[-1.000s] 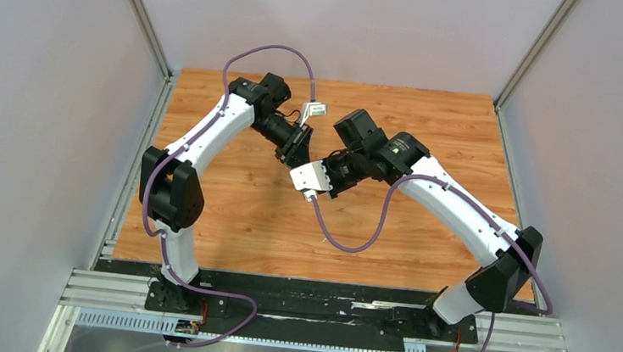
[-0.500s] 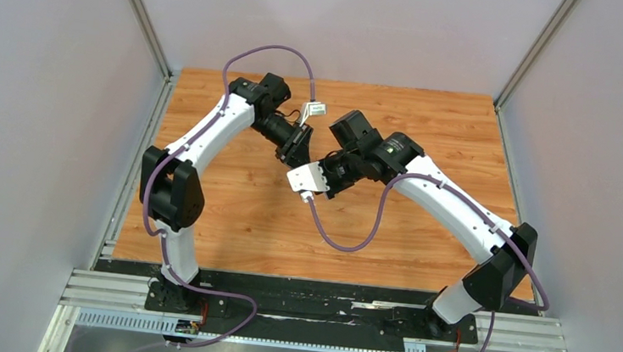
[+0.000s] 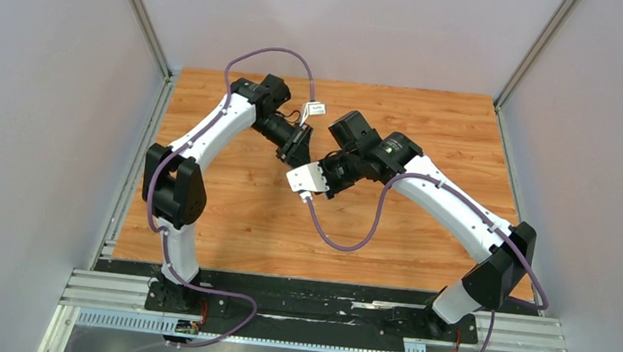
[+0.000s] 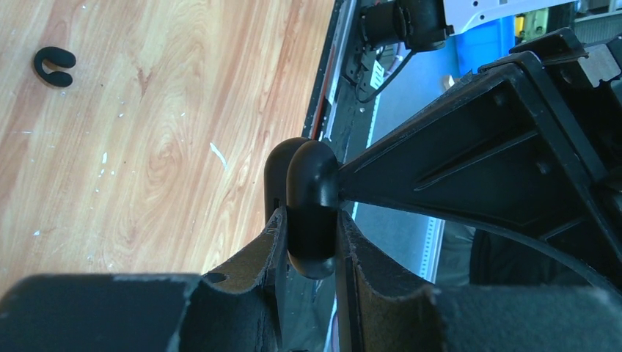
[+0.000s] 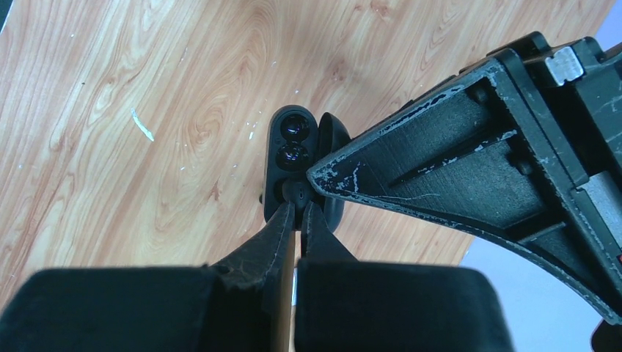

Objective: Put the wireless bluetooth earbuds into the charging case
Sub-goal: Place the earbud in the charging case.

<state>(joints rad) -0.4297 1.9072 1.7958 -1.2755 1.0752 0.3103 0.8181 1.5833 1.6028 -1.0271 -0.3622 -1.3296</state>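
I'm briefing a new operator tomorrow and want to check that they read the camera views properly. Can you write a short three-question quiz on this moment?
1. True or false: the right pincer is spread wide open.
2. What does the left pincer grip? A) the black charging case B) a white earbud C) nothing
3. Fill in: in the right wrist view, the open case's face shows ___ glossy round spots.

Key: 1 false, its tips are nearly together at the case; 2 A; 3 two.
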